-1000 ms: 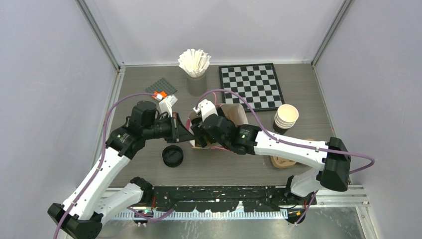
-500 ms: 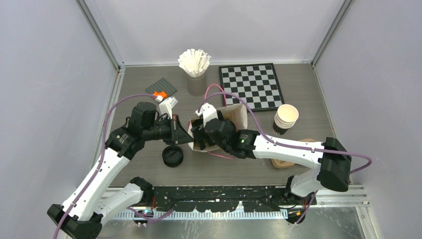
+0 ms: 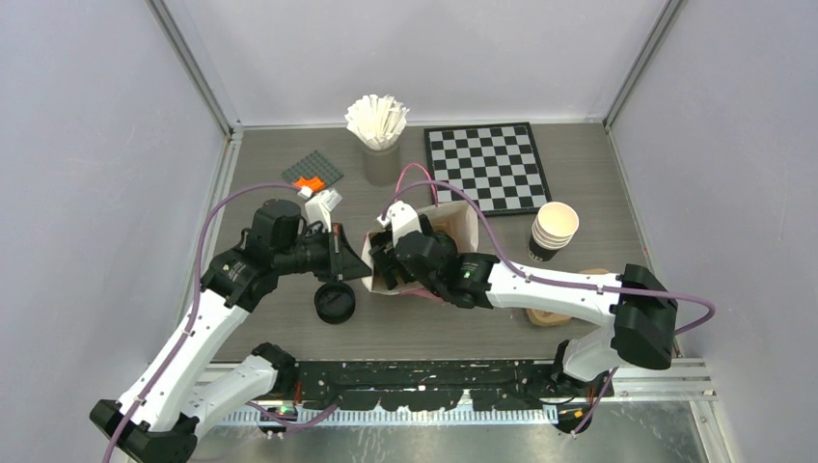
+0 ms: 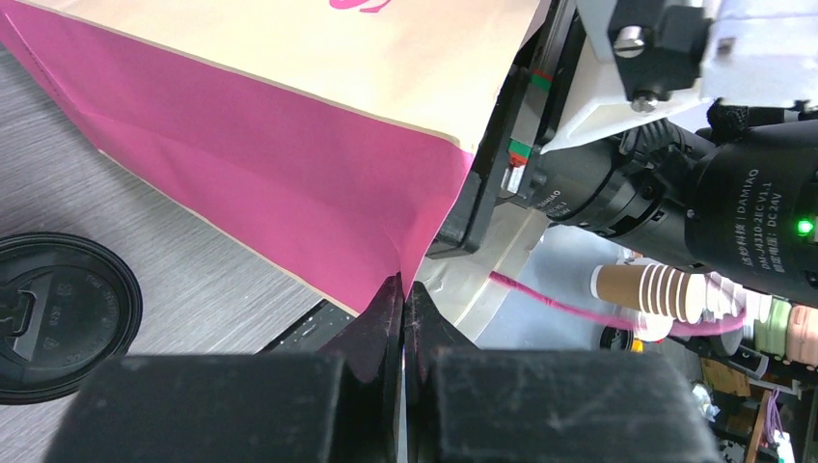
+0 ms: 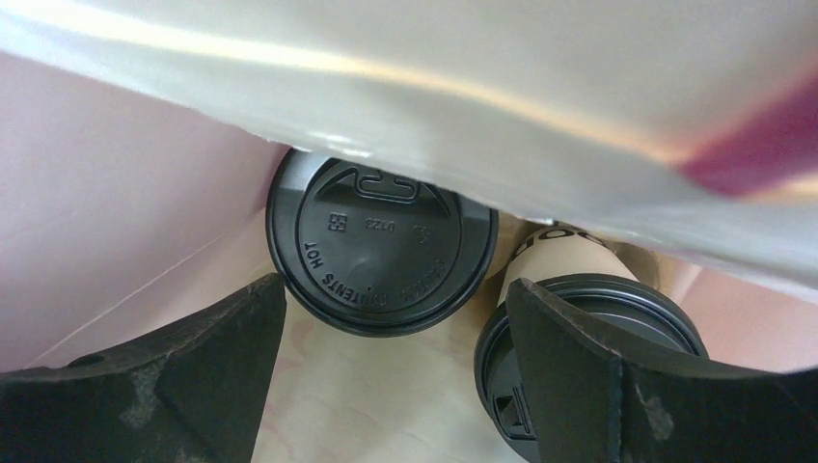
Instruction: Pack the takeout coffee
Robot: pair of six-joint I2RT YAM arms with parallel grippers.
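The cream paper bag with pink sides stands upright, its mouth upward. My left gripper is shut on the bag's pink edge and holds the mouth open; it also shows in the top view. My right gripper is open inside the bag, its fingertips hidden in the top view. Two takeout coffee cups with black lids stand inside: one just ahead of the jaws, the other partly behind the right finger. Neither cup is held.
A loose black lid lies on the table below the left gripper, also in the left wrist view. A stack of paper cups, the brown pulp carrier, a chessboard, a holder of white straws and a grey brick plate stand around.
The bag has hardly moved, and my right gripper inside it has gone slightly lower. My left gripper has kept its hold on the bag's edge.
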